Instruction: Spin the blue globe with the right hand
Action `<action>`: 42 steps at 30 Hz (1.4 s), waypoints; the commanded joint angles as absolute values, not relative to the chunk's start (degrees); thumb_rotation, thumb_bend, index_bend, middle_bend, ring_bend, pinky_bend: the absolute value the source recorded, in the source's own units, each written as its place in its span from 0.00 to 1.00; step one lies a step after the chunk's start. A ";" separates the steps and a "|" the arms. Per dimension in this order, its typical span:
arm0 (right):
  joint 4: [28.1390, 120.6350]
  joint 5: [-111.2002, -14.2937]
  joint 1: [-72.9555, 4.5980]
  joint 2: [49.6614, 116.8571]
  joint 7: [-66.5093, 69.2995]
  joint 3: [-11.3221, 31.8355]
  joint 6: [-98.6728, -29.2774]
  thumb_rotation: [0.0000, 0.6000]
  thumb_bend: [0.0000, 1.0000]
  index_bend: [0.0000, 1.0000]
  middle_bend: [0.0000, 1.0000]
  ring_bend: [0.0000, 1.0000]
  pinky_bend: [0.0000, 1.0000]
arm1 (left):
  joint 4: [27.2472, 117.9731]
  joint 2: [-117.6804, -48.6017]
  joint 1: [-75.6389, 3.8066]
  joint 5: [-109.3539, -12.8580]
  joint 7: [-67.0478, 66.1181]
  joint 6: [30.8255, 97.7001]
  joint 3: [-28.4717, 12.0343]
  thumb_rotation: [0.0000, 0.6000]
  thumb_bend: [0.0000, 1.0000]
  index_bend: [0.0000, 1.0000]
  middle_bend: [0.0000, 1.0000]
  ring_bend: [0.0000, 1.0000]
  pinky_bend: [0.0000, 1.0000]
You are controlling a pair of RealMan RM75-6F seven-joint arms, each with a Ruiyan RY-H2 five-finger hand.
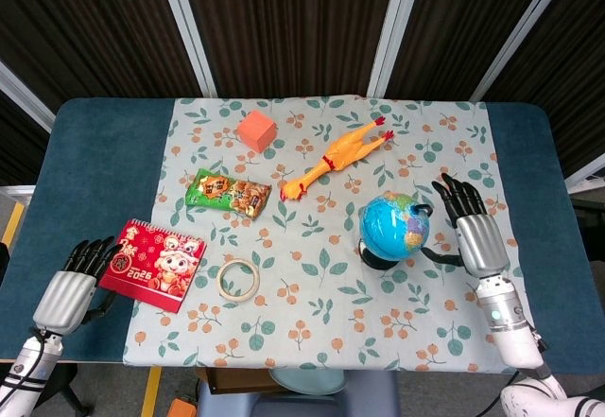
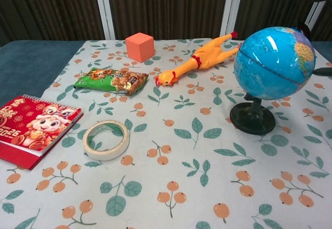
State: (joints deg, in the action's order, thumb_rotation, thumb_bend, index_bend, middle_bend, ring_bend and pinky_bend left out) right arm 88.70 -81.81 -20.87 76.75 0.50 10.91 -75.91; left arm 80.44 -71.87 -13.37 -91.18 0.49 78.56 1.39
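The blue globe (image 1: 394, 227) (image 2: 273, 63) stands on its black round base on the right part of the flowered cloth. My right hand (image 1: 472, 232) is just right of the globe with its fingers spread, apart from the sphere; only a dark fingertip (image 2: 324, 71) shows at the chest view's right edge. My left hand (image 1: 71, 285) rests on the blue table near the front left corner, fingers apart, holding nothing.
A red calendar (image 1: 153, 263), a tape roll (image 1: 238, 279), a green snack bag (image 1: 228, 193), an orange cube (image 1: 256, 130) and a rubber chicken (image 1: 336, 159) lie on the cloth (image 1: 312, 332) left of and behind the globe.
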 commanded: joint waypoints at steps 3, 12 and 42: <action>87.95 -81.23 -20.34 75.86 0.70 10.48 -75.73 1.00 0.00 0.00 0.00 0.00 0.00 | 80.49 -71.82 -13.31 -91.25 0.54 78.78 1.38 1.00 0.44 0.03 0.00 0.00 0.00; 89.49 -90.94 -16.67 72.60 4.90 6.02 -83.33 1.00 0.00 0.00 0.00 0.00 0.00 | 80.55 -71.82 -13.18 -91.33 0.54 79.11 1.35 1.00 0.44 0.03 0.00 0.00 0.00; 92.34 -86.13 -22.87 77.49 -3.68 10.52 -77.28 1.00 0.00 0.00 0.00 0.00 0.00 | 80.93 -71.50 -13.14 -91.63 0.55 79.27 1.44 1.00 0.44 0.03 0.00 0.00 0.00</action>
State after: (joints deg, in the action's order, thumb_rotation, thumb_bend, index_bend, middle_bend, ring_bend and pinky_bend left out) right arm 92.43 -86.22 -22.92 77.58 -3.77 10.54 -77.35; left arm 80.94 -71.49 -13.13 -91.63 0.55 79.26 1.44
